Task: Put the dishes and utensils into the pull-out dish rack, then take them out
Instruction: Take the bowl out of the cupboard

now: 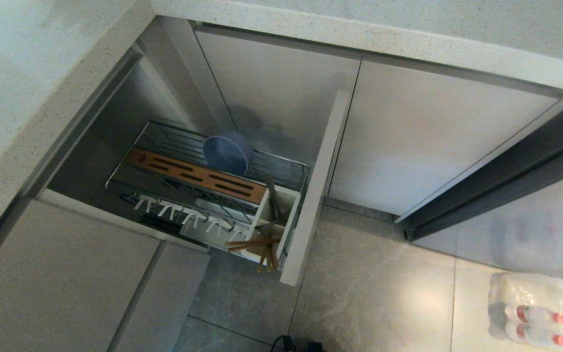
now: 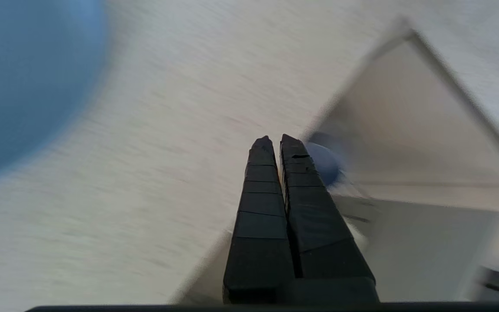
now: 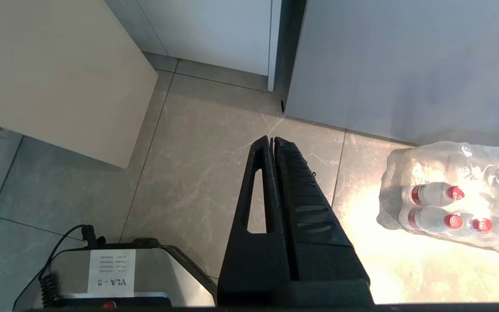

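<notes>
Left tool (image 2: 273,141): pressed shut, empty, above desk (image 2: 145,151).
Plate (image 2: 20,78): at ten o'clock, left flat for pickup.
Right tool (image 3: 271,139): closed, parked over floor.

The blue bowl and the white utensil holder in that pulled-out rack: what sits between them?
In the head view, the brown slotted wooden strip lies between the bowl and the utensil holder.

Rack (image 1: 303,172) holds bowl (image 1: 227,153), chopsticks (image 1: 252,243); countertop (image 2: 180,143) carries plate (image 2: 24,78).
</notes>
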Robot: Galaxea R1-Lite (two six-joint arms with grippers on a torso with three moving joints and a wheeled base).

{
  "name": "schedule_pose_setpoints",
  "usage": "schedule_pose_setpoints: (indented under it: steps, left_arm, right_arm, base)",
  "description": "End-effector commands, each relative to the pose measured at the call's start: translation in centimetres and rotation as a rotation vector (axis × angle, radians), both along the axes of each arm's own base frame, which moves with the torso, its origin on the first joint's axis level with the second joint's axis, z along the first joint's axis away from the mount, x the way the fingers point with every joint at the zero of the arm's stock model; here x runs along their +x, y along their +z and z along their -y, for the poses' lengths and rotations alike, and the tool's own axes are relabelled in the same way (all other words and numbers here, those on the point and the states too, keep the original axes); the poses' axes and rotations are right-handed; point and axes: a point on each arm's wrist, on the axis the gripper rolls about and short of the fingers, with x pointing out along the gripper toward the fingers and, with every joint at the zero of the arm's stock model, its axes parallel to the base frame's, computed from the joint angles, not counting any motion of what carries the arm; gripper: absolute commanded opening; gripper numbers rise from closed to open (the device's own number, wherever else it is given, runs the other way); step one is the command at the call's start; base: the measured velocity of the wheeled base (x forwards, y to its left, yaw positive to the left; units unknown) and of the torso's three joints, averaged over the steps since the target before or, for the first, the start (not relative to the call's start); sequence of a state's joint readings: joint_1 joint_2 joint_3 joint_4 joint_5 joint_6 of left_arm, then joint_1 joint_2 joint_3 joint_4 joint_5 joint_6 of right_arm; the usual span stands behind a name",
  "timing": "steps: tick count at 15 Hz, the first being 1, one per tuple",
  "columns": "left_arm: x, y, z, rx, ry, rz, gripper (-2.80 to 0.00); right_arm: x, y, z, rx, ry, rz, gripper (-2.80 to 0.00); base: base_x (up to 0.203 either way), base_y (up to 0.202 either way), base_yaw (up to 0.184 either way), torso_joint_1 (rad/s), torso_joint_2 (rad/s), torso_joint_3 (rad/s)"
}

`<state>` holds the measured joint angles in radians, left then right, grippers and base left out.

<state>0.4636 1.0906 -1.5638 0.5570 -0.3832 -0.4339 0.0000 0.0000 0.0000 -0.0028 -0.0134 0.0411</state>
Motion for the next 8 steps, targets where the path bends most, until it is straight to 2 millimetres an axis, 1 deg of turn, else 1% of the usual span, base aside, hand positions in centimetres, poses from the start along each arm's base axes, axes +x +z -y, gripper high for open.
schedule_pose_setpoints:
  steps: [1, 6, 8]
  left_arm:
    - [-0.3, 0.0, 0.7, -0.008, -0.065, 0.005, -2.80]
    - [0.3, -0.1, 3.0, -0.017, -0.369, -0.005, -2.80]
    - [1.4, -0.4, 3.5, -0.150, -0.403, -0.048, -2.80]
  right_arm:
    - [0.0, 0.0, 0.0, 0.000, 0.000, -0.001, -2.80]
    - [0.0, 0.0, 0.0, 0.000, 0.000, -0.001, -2.80]
    - [0.0, 0.0, 0.0, 0.000, 0.000, -0.001, -2.80]
  base:
    - [0.000, 0.000, 0.000, 0.000, 0.00, 0.000]
    - [0.000, 0.000, 0.000, 0.000, 0.00, 0.000]
    - [0.000, 0.000, 0.000, 0.000, 0.00, 0.000]
